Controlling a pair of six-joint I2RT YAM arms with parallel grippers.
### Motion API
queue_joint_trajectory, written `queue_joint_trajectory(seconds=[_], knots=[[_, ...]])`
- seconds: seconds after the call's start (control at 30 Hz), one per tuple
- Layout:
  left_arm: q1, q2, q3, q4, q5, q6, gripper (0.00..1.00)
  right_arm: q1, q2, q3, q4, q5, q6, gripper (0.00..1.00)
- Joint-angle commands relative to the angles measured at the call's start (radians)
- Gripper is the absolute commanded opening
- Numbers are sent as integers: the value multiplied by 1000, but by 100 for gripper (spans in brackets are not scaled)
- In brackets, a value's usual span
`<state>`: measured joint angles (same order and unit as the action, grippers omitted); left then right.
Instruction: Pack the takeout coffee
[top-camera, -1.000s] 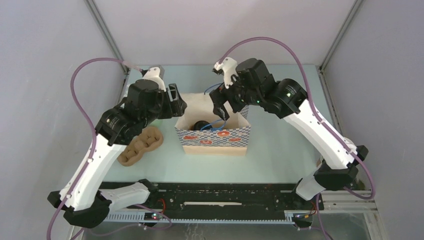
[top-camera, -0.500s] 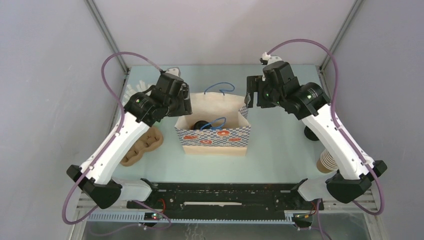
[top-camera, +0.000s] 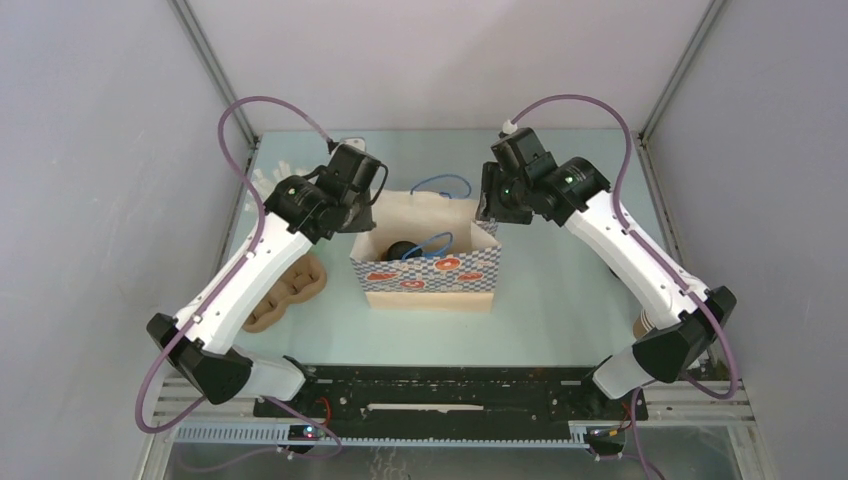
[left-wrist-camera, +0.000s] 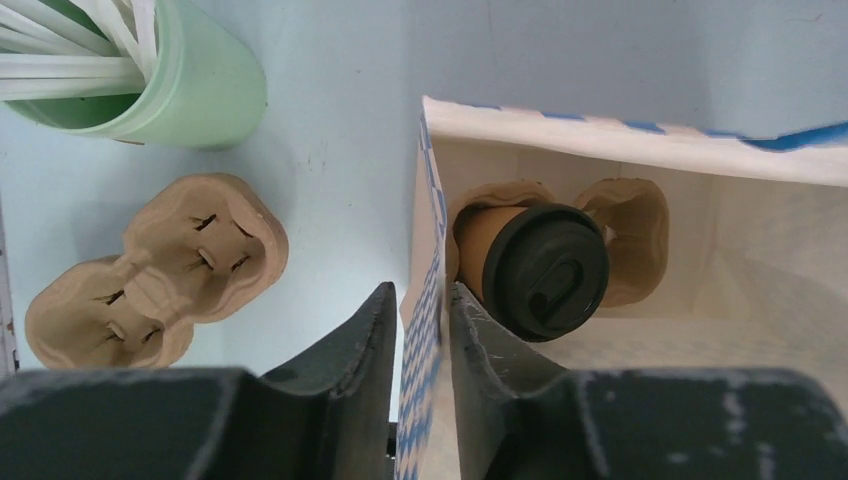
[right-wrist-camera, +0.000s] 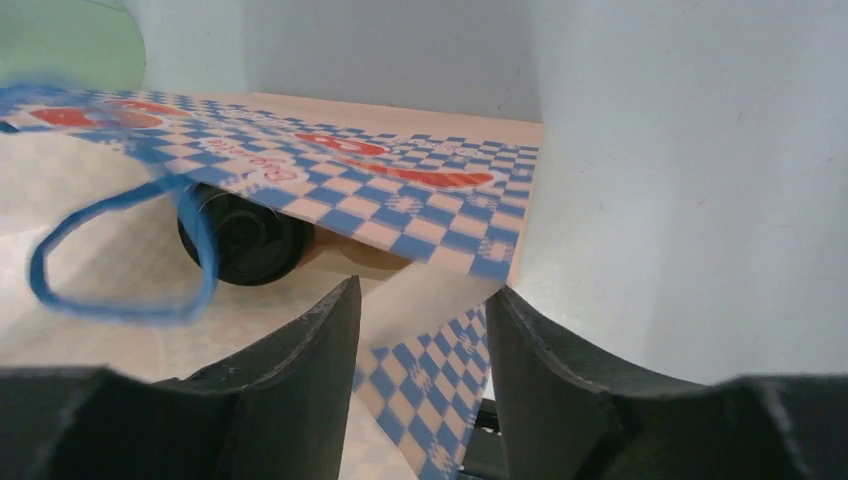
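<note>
From above, only the dark lid of the coffee is being shown, down inside the bag. More is being given by the left wrist view: one coffee, seated in a carrier within the bag, with a second carrier and one green cup out on the desk. The bag's left wall is being closed on by the left hand. The right hand is being kept apart, astride the right wall. Two blue handles are being counted.

Table, pale blue-green. Walls, plain grey, three sides, with metal corner posts. Lighting even, soft.
</note>
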<state>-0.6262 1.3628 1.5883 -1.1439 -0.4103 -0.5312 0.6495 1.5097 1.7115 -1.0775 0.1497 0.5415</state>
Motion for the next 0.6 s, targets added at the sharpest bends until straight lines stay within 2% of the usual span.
queue_joint_trajectory(seconds=[0.0,0.1,0.13,0.27,0.4,0.47,0.57], knots=[[-10,2,48,3,-46,24,28,2,21,32,12,11,47,51],[-9,2,52,5,-53,35,17,5,19,36,18,9,26,33],[-12,-1,54,10,-53,39,15,8,14,40,18,14,18,30],[-13,-17,57,34,-57,58,7,10,-8,52,20,2,7,21],[-18,-18,75,40,-61,78,0,10,-22,82,5,1,-8,18],[-21,-24,71,50,-66,83,0,10,-33,82,12,-2,-28,15],[-26,-47,48,71,-78,81,0,3,-65,44,64,-29,-75,1]])
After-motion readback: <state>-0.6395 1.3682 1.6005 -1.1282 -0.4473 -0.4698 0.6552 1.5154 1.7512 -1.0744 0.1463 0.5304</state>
